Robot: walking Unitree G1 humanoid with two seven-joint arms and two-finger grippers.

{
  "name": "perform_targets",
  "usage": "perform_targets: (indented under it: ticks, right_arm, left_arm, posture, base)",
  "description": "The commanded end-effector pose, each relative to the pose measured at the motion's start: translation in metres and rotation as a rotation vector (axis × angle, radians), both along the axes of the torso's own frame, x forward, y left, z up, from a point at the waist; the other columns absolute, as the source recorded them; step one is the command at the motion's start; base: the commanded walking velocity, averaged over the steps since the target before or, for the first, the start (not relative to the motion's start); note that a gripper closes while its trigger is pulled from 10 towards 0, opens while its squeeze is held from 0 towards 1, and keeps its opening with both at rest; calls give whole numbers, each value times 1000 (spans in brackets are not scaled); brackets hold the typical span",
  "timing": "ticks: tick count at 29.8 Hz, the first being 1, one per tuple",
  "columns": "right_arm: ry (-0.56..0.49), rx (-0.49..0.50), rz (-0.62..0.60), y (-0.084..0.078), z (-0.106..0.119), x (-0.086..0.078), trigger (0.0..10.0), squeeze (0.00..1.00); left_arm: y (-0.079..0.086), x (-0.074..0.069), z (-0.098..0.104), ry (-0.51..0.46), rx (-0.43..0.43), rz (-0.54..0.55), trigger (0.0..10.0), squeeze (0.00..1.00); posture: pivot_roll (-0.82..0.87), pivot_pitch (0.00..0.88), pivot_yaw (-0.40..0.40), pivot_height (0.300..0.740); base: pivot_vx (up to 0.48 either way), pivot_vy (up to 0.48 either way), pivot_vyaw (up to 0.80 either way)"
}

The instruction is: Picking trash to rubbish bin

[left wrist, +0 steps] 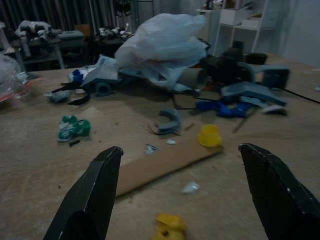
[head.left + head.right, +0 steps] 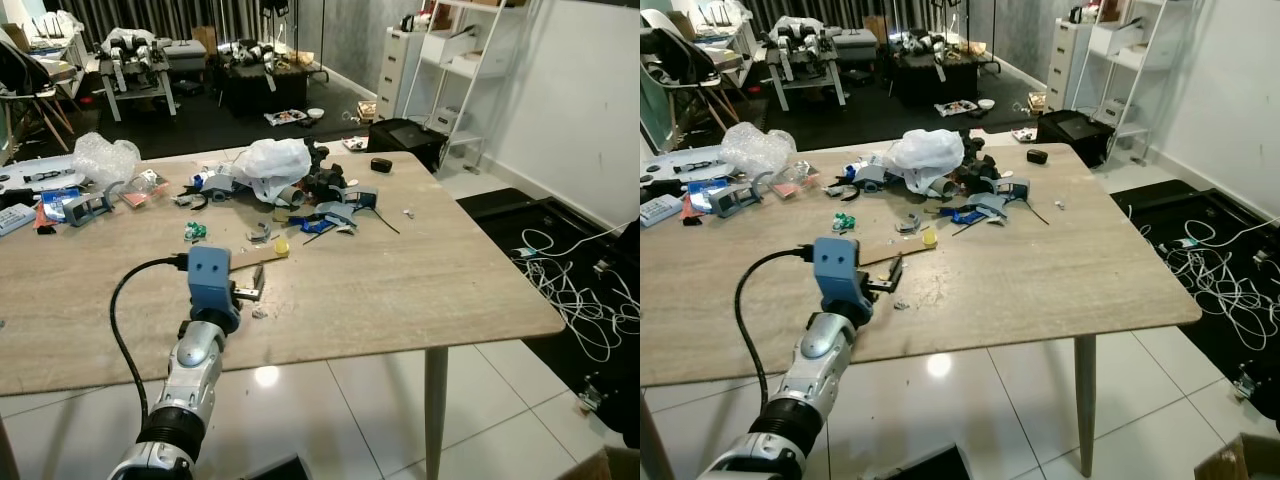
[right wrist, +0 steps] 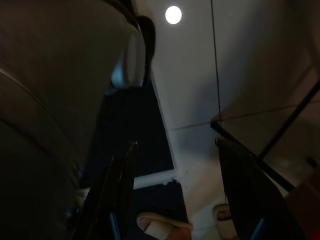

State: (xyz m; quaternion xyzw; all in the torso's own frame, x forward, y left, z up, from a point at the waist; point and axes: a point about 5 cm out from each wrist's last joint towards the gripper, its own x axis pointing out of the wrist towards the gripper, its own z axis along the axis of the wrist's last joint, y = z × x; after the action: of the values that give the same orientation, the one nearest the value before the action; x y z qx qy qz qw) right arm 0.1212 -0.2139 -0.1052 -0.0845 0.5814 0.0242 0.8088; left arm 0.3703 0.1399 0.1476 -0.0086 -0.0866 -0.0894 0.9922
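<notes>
two black fingers of the left gripper [image 1: 180, 195] are held wide apart low over the table [image 2: 420, 290], with nothing between them. just beyond lies a flat cardboard strip [image 1: 165, 164], judged light and stiff, best pinched across its narrow width; a small yellow cap [image 1: 209, 135] touches its far end. the right gripper [image 3: 175, 190], hanging over the floor, is also spread.

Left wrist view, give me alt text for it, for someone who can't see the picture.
The left gripper is open, its two black fingers spread low over a wooden table, framing a strip of brown cardboard that lies flat just ahead. Beyond the strip sit a small yellow cap, green scraps and a white plastic bag on a pile of clutter.
</notes>
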Motion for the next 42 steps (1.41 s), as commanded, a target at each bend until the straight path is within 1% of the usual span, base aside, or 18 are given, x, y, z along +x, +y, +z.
perform_targets:
  ticks: [1, 15, 26, 28, 30, 31, 32, 36, 40, 41, 42]
  right_arm:
    - [17, 5, -4, 1, -2, -6, 10000, 0]
    - [8, 14, 7, 4, -1, -1, 10000, 0]
    - [13, 21, 3, 7, -2, -2, 10000, 0]
    - [14, 23, 2, 8, -2, -3, 10000, 0]
    - [16, 24, 2, 8, -2, -3, 10000, 0]
    - [17, 25, 2, 8, -3, -4, 10000, 0]
    - [17, 25, 2, 8, -3, -4, 10000, 0]
    - [22, 25, 2, 8, -3, -6, 10000, 0]
    - [27, 24, 0, 7, -4, -8, 10000, 0]
    - [27, 24, 0, 7, -4, -8, 10000, 0]
    - [31, 24, -3, 6, -4, -10, 10000, 0]
  left_arm:
    - [2, -1, -3, 2, 12, 5, 10000, 0]
    - [3, -2, -2, -14, 15, 3, 10000, 0]
    - [1, -2, -1, -17, 17, -8, 10000, 0]
    - [-4, -3, 1, -36, -4, -60, 10000, 0]
    - [-13, -6, 3, -54, 9, -156, 10000, 0]
    - [-16, -7, 3, -62, 32, -195, 10000, 0]
    - [-16, -7, 3, -62, 32, -195, 10000, 0]
    - [-25, -14, 3, -74, 144, -370, 10000, 0]
    - [-29, -23, 1, -62, 174, -570, 10000, 0]
    - [-29, -23, 1, -62, 174, -570, 10000, 0]
    - [-33, -35, -4, -34, 221, -740, 10000, 0]
  posture:
    - [-86, 91, 20, 740]
    - [-78, 83, 19, 740]
    - [-79, 89, 25, 740]
    - [-80, 89, 27, 740]
    - [-80, 89, 27, 740]
    - [-81, 95, 29, 740]
    - [-81, 95, 29, 740]
    - [-81, 101, 32, 740]
    - [-83, 104, 33, 740]
    - [-83, 104, 33, 740]
    - [-88, 110, 43, 740]
  base:
    - [315, 0, 0]
    - [333, 0, 0]
    - [480, 0, 0]
    - [319, 0, 0]
    - [0, 0, 0]
    - [0, 0, 0]
    - [0, 0, 0]
    - [0, 0, 0]
    - [0, 0, 0]
    - [0, 0, 0]
    - [0, 0, 0]
